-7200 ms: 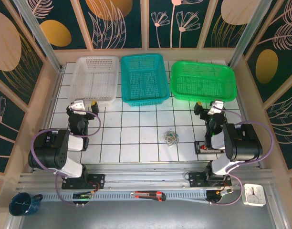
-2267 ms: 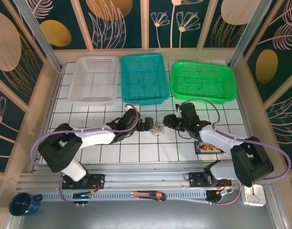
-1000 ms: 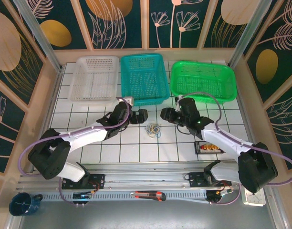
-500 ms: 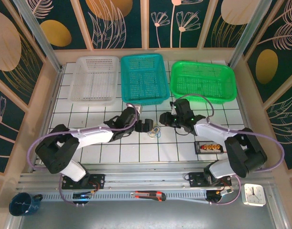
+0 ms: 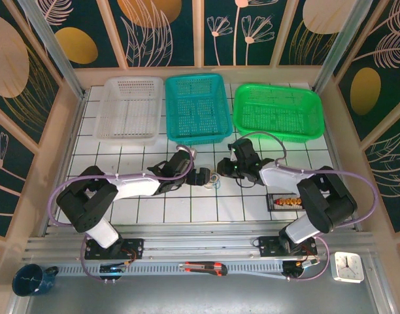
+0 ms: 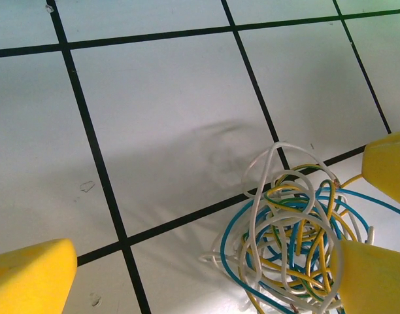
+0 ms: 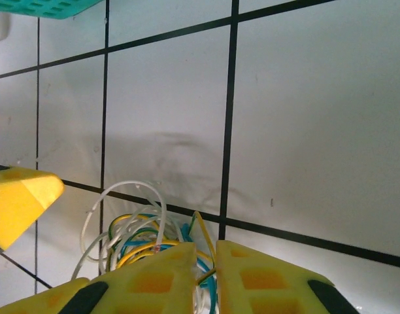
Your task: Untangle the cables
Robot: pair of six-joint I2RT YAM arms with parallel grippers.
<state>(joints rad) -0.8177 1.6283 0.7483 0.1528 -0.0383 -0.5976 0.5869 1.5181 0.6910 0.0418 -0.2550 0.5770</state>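
The cables (image 5: 215,178) are a small tangle of thin blue, white and yellow wires lying on the white tiled table, mid-centre. My left gripper (image 5: 204,176) sits just left of the tangle. In the left wrist view it (image 6: 200,281) stands wide open, and the cables (image 6: 295,239) lie on the tile beside its right finger (image 6: 373,278). My right gripper (image 5: 223,169) reaches in from the right. In the right wrist view its jaws (image 7: 215,261) are pressed almost together with a yellow strand of the cables (image 7: 144,239) pinched in the narrow gap.
Three baskets line the back: white (image 5: 129,110), teal (image 5: 197,108), green (image 5: 278,111). A small dark packet (image 5: 286,201) lies right of centre. Each gripper's yellow fingertip shows in the other's wrist view, so the two are very close together.
Both grippers have come down and in onto the tangle. The right jaws have closed from wide open onto a strand. The left jaws stayed wide open.
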